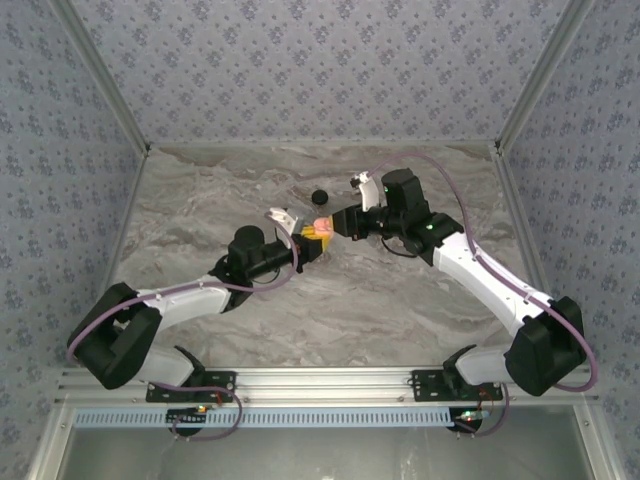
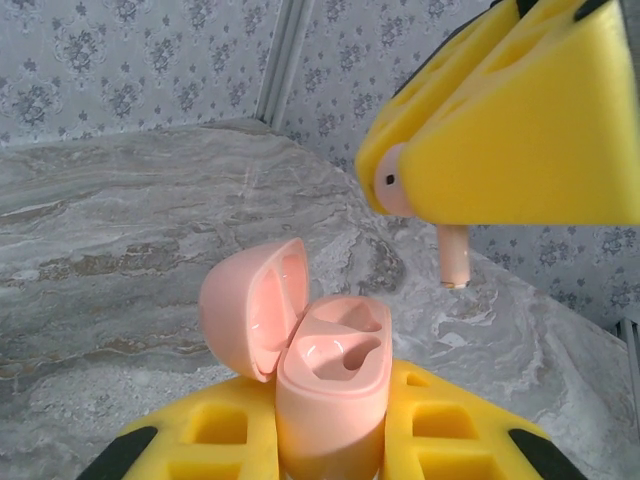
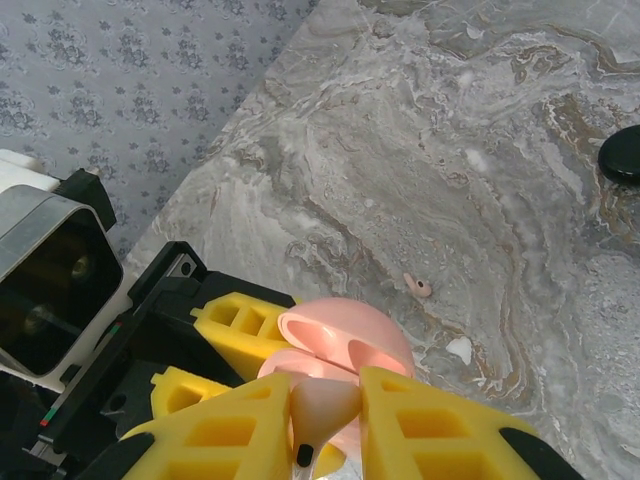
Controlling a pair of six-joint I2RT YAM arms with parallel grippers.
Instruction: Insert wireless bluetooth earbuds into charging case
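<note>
At the centre of the table [image 1: 400,300], the two grippers meet tip to tip above the marble surface.

The left gripper [image 2: 330,440] is closed on the pink charging case [image 2: 330,380]. Its yellow fingers [image 2: 215,430] clamp the lower body of the case from both sides. The case stands upright with its lid [image 2: 255,310] hinged fully back, and both moulded sockets face up and are unoccupied.

The right gripper [image 3: 320,420] is closed on the first earbud [image 2: 455,255]. Its yellow pads [image 3: 430,425] pinch the pink head of the earbud, and the stem hangs down below them. In the left wrist view, this earbud sits above and to one side of the open case, apart from it. In the right wrist view, it sits in front of the case.

The second earbud [image 3: 418,286], also pink, lies on the table just beyond the case, untouched by either gripper. A black round puck [image 1: 320,196] rests on the table farther back, well apart from both grippers.
</note>
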